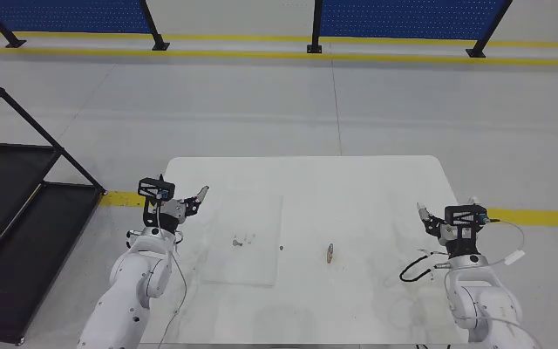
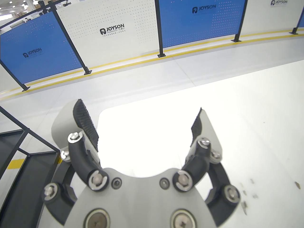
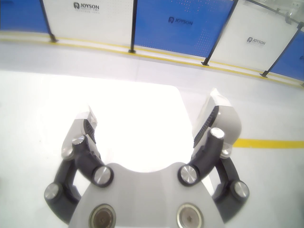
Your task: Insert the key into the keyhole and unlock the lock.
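A small brass-coloured lock [image 1: 330, 253] stands on the white table [image 1: 366, 188], right of a pale mat [image 1: 253, 218]. Small silvery key pieces [image 1: 241, 239] lie on that mat; in the left wrist view the key pieces [image 2: 244, 192] lie beside my gripper. My left gripper [image 1: 200, 194] [image 2: 139, 106] hovers open and holds nothing near the table's left edge, left of the keys. My right gripper [image 1: 423, 212] [image 3: 153, 102] hovers open and holds nothing near the table's right edge, well right of the lock.
A tiny dark object [image 1: 281, 249] sits at the mat's right edge. A black rack [image 1: 35, 218] stands off the table's left side. A black cable [image 1: 417, 266] loops beside the right arm. Blue and white fence panels [image 1: 392, 17] line the floor beyond.
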Robot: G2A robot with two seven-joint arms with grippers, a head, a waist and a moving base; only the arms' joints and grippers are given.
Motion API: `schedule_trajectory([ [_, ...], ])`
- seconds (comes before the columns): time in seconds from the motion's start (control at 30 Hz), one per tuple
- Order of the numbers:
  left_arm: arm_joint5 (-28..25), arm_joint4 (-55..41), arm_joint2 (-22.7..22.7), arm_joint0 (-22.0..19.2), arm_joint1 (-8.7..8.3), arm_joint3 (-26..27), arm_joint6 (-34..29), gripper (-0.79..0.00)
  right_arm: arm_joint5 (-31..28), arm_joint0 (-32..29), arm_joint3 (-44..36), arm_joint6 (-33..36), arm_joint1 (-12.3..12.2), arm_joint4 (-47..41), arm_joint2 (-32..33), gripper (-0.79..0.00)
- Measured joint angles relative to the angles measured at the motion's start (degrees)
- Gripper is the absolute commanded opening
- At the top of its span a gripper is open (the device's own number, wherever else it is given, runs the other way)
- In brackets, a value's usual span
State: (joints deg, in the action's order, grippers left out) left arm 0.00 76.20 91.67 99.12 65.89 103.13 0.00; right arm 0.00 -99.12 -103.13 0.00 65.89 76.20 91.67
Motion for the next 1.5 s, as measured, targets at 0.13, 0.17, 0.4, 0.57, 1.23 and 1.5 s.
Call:
schedule_trajectory([
  [0.13, 0.0, 0.0, 0.0, 0.0, 0.0, 0.0, 0.0, 0.0, 0.0, 0.0, 0.0, 0.0, 0.0, 0.0, 0.0, 0.0],
  [0.17, -0.05, -0.06, 0.0, -0.03, 0.01, 0.07, -0.06, 0.0, 0.0, 0.0, 0.0, 0.0, 0.0, 0.0, 0.0, 0.0],
  [0.4, -3.03, -9.56, 3.07, 0.17, -0.08, 10.31, -13.56, 0.0, 0.0, 0.0, 0.0, 0.0, 0.0, 0.0, 0.0, 0.0],
  [0.57, -3.56, -15.19, 4.9, 1.35, -0.28, 19.01, -27.32, 0.0, 0.0, 0.0, 0.0, 0.0, 0.0, 0.0, 0.0, 0.0],
  [1.23, 4.82, -32.2, 4.3, 3.04, -1.07, 27.2, -67.02, 0.0, 0.0, 0.0, 0.0, 0.0, 0.0, 0.0, 0.0, 0.0],
  [1.5, 6.29, -36.74, 4.47, 3.84, -1.39, 23.29, -70.63, 0.0, 0.0, 0.0, 0.0, 0.0, 0.0, 0.0, 0.0, 0.0],
])
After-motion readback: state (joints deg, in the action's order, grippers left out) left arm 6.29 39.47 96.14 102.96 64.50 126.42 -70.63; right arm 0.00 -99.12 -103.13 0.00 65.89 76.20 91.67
